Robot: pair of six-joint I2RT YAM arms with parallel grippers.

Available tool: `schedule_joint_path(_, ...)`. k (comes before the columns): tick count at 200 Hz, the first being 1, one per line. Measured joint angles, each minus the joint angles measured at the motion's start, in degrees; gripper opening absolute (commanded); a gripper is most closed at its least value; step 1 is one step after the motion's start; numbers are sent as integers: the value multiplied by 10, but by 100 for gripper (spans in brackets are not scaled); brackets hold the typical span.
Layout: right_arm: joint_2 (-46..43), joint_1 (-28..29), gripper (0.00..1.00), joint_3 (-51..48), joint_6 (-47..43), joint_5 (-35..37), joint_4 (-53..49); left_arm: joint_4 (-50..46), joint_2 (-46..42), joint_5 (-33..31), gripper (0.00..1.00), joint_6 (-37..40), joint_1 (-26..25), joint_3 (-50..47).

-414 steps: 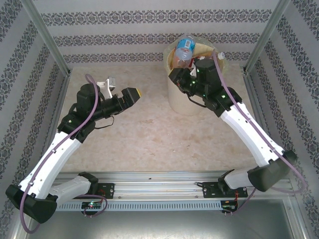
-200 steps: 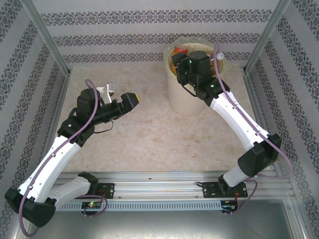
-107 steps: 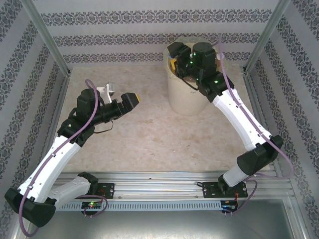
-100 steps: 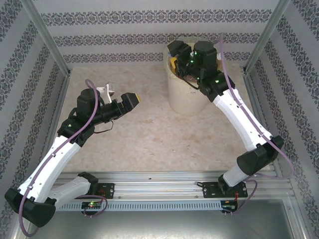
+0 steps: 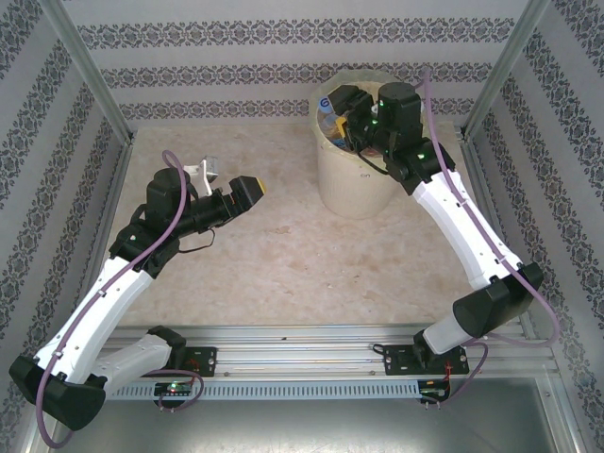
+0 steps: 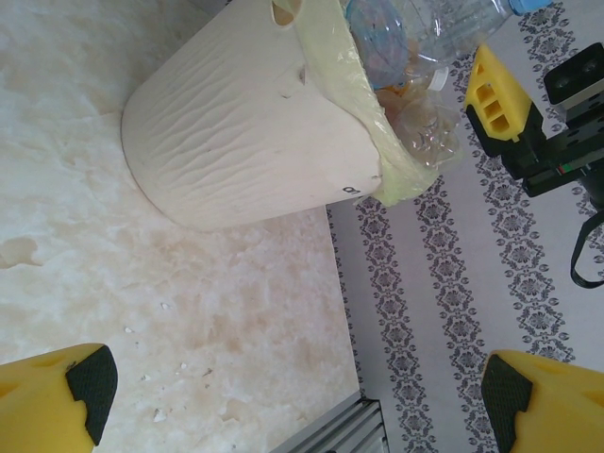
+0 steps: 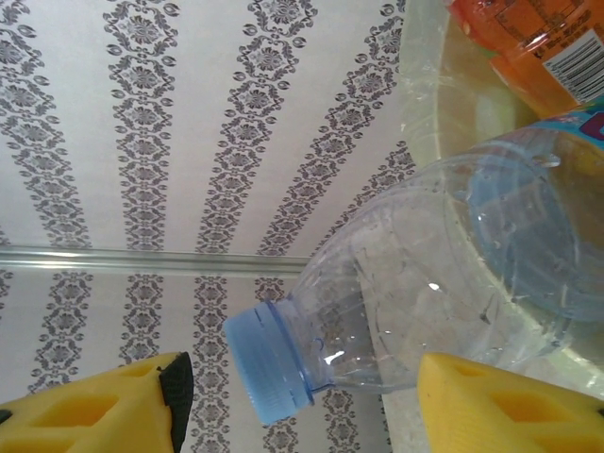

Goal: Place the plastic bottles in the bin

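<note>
Clear, thin-walled plastic: a bottle [image 7: 453, 274] with a pale blue screw cap [image 7: 269, 368] lies at the mouth of the bin [image 5: 344, 189], its neck jutting past the rim, beside an orange-labelled bottle [image 7: 528, 47]. The bin is round and cream with a ribbed wall, lined with a translucent yellow-green bag [image 6: 363, 113]. It stands at the far side of the mottled beige table [image 5: 283, 255]. The right gripper [image 7: 300, 396] hangs over the bin, its yellow fingers parted either side of the bottle neck, gripping nothing. The left gripper [image 6: 297, 396] hovers above bare table, well apart from the bin, jaws spread fully and empty.
</note>
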Motion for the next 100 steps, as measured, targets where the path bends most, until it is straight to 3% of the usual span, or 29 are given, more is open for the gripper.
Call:
schedule_joint_path(62,-11,-56,70,25,-82,-51,-67,-1,7,0,100,10,0,2)
schedule_joint_path(100,-16,-71,72,60,-156,-96,-113,0,79,15,95,32,0,61)
